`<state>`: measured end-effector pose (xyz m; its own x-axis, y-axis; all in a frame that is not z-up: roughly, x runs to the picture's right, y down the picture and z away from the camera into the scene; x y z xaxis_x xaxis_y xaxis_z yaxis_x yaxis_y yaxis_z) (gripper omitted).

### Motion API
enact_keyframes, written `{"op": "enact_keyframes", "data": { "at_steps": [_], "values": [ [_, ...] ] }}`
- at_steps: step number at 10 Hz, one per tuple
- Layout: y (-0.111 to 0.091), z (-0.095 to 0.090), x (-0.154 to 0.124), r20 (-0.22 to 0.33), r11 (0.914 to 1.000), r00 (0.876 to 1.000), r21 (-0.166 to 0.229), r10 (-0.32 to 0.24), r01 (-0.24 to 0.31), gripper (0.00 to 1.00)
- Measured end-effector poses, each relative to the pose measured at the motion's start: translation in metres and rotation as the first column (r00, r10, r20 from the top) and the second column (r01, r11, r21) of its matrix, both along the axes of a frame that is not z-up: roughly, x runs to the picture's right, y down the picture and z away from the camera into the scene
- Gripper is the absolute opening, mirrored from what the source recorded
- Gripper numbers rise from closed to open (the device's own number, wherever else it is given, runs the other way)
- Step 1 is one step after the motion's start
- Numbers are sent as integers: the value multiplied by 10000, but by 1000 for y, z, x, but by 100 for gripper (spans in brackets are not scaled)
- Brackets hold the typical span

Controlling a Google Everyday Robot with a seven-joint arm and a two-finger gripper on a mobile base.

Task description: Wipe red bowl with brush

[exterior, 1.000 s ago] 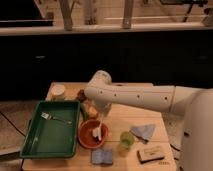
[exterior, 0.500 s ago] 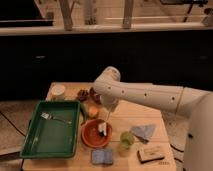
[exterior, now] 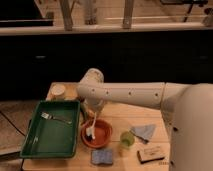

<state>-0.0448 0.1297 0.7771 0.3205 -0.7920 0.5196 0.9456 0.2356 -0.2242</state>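
Observation:
The red bowl (exterior: 100, 134) sits on the wooden table, just right of the green tray. The brush (exterior: 91, 128) stands nearly upright in it, thin whitish handle up, head down on the bowl's left inner side. My gripper (exterior: 94, 111) hangs below the white arm's wrist, right above the bowl's back rim. It is shut on the top of the brush handle. The arm reaches in from the right and hides most of the gripper.
The green tray (exterior: 35, 145) at left holds a fork (exterior: 55, 118). A small green cup (exterior: 127, 138), a blue sponge (exterior: 102, 156), a tan-and-black block (exterior: 151, 154) and a blue-grey cloth (exterior: 144, 131) lie around the bowl. A white cup (exterior: 58, 91) stands at the back left.
The arm's wrist has swung back to the left, and the brush head has slid from the bowl's right side to its left side.

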Motion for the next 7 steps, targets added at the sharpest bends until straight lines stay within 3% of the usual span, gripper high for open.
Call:
{"op": "enact_keyframes", "data": {
  "at_steps": [2, 4, 7],
  "values": [
    [4, 0, -3, -131, 9999, 9999, -81, -79, 77, 3],
    [4, 3, 13, -401, 9999, 9992, -113, -28, 23, 3],
    [-2, 11, 73, -999, 9999, 9949, -88, 137, -147, 3]
  ]
}}
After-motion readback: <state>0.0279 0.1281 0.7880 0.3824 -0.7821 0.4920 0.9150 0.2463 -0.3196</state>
